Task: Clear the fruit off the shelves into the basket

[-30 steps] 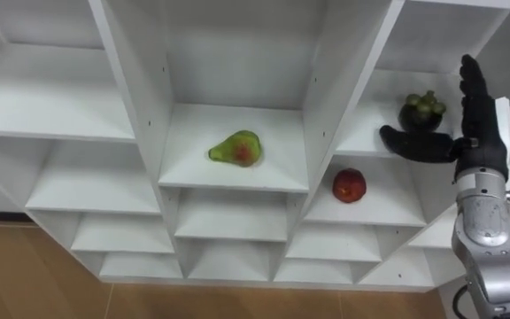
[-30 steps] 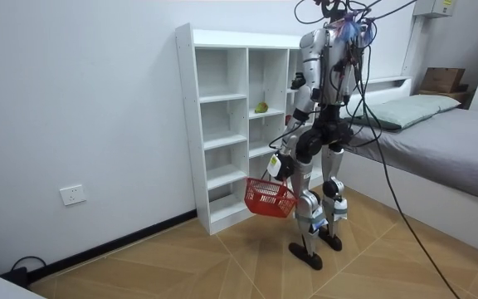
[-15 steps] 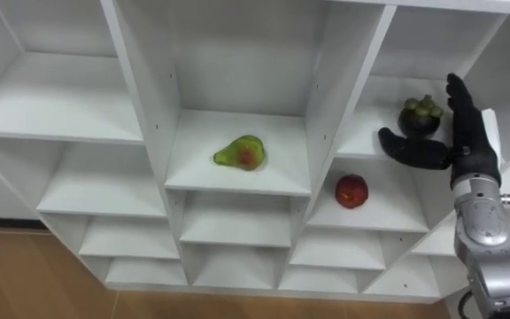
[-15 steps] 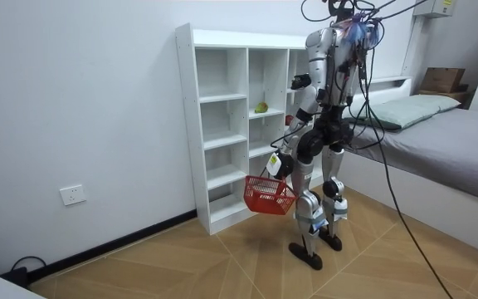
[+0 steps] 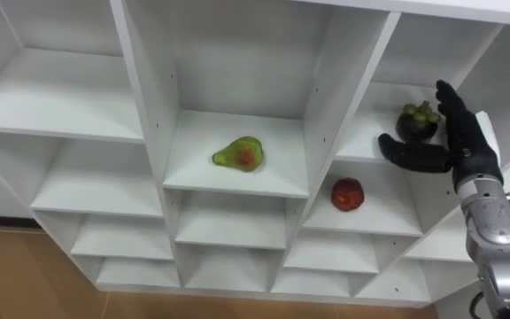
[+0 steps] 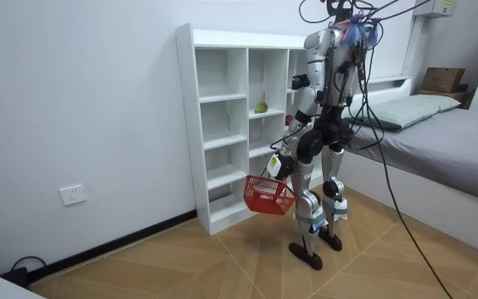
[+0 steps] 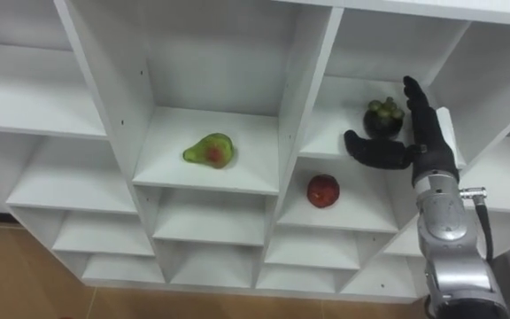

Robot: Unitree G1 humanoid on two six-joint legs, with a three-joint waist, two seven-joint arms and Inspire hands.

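My two head cameras sit side by side, close up to the white closet point(image 5: 144, 97), looking slightly down into its middle compartments. Both share the compartment with the pear point(image 5: 238, 153). My room camera stands a few metres off, facing the closet's front, the whole robot and the bed point(image 6: 438, 133) beyond.

White closet point(image 6: 187, 124) against a pale wall point(image 6: 73, 100); wood floor point(image 6: 222, 266); grey bed point(image 6: 455, 133) near it.
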